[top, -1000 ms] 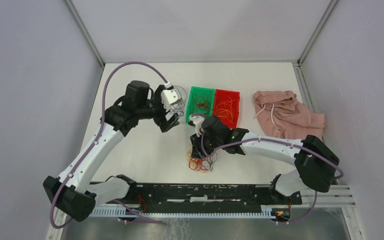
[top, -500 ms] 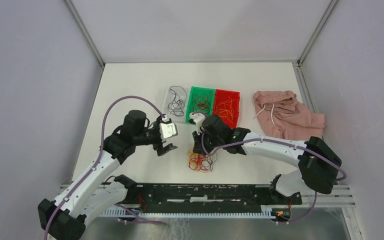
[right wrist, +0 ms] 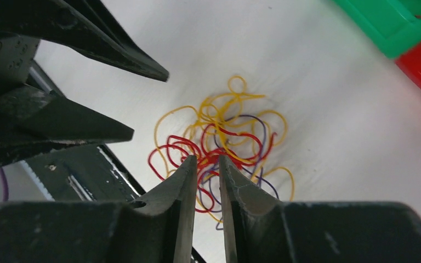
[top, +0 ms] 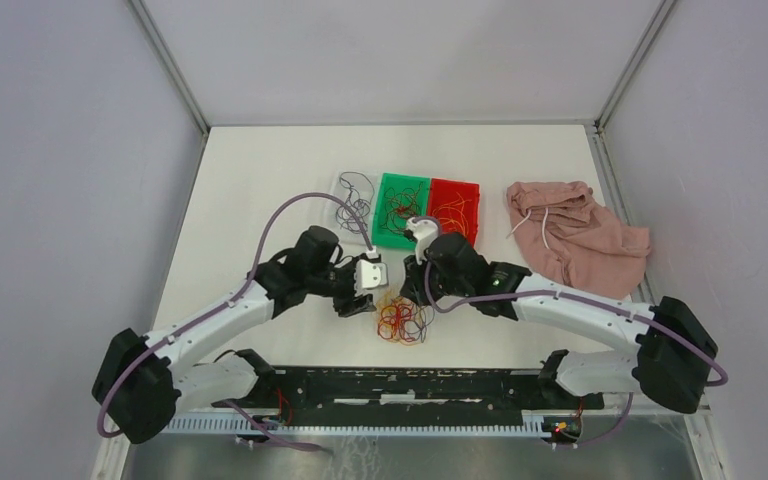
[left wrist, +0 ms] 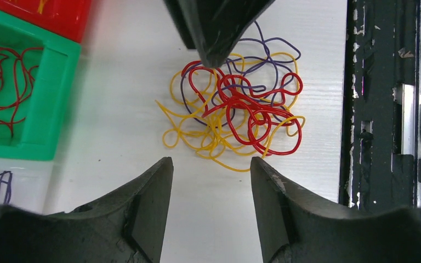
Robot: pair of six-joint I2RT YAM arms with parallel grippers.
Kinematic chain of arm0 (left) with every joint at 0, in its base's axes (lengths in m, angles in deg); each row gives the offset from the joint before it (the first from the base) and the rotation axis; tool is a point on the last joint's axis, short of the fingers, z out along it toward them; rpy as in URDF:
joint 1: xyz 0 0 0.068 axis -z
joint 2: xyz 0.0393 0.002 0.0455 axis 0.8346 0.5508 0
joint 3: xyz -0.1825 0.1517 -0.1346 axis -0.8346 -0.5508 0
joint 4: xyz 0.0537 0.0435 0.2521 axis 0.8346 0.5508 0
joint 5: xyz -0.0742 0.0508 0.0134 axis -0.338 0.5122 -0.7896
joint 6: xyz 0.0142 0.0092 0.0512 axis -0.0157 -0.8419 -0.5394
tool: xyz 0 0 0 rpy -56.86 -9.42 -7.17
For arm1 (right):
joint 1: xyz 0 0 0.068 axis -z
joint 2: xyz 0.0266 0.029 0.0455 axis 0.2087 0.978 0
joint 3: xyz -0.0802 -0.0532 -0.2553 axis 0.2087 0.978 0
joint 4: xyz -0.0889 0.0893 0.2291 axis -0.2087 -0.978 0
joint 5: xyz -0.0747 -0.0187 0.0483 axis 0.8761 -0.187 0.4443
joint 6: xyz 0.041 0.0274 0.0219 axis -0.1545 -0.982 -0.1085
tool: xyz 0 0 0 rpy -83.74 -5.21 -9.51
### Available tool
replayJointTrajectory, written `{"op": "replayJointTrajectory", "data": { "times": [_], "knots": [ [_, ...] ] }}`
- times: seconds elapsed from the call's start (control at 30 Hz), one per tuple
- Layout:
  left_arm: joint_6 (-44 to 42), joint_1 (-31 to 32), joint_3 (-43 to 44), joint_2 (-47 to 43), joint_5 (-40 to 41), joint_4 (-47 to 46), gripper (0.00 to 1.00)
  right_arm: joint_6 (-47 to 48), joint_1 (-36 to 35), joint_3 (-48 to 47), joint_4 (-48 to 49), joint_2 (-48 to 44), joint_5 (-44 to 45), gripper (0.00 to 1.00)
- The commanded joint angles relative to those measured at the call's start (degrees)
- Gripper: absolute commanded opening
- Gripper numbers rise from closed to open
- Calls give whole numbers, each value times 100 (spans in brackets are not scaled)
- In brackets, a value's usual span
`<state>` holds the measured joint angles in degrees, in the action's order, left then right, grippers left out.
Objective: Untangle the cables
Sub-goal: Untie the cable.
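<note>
Swung back from the bins [top: 405, 177], the left tool [left wrist: 211, 164] is shown spread and empty just short of the tangled cables [left wrist: 235, 112] on the bench [top: 260, 200]. Only the right wrist view shows the right tool [right wrist: 206, 161] narrowed to a slit above them; a pinch cannot be told. A pink cloth [top: 575, 235] is seen only overhead.
</note>
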<state>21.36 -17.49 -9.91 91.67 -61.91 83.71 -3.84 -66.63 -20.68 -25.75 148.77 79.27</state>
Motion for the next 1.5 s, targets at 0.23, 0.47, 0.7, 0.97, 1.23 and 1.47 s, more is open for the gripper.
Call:
{"op": "replayJointTrajectory", "data": {
  "times": [0.23, 0.47, 0.7, 0.97, 1.23, 1.47],
  "knots": [
    [306, 67, 593, 1043, -435, 3, 64, -445, 402, 833, 183, -1351, 1241, 24],
    [133, 221, 857, 1556, -627, 115, 64, -526, 573, 927, 149, -1556, 1282, 22],
    [72, 368, 862, 1855, -562, -30, 60, -535, 663, 939, 105, -1679, 1332, 20],
    [4, 442, 798, 1919, -156, -363, 17, -608, 704, 975, 182, -1734, 1314, 18],
    [-332, 443, 1551, 1472, 383, 672, 3, -621, 711, 1020, 697, -1536, 898, 43],
    [-423, 443, 2141, 703, 416, 1627, 3, -218, 704, 1156, 1828, -1208, 98, 61]
  ]
}}
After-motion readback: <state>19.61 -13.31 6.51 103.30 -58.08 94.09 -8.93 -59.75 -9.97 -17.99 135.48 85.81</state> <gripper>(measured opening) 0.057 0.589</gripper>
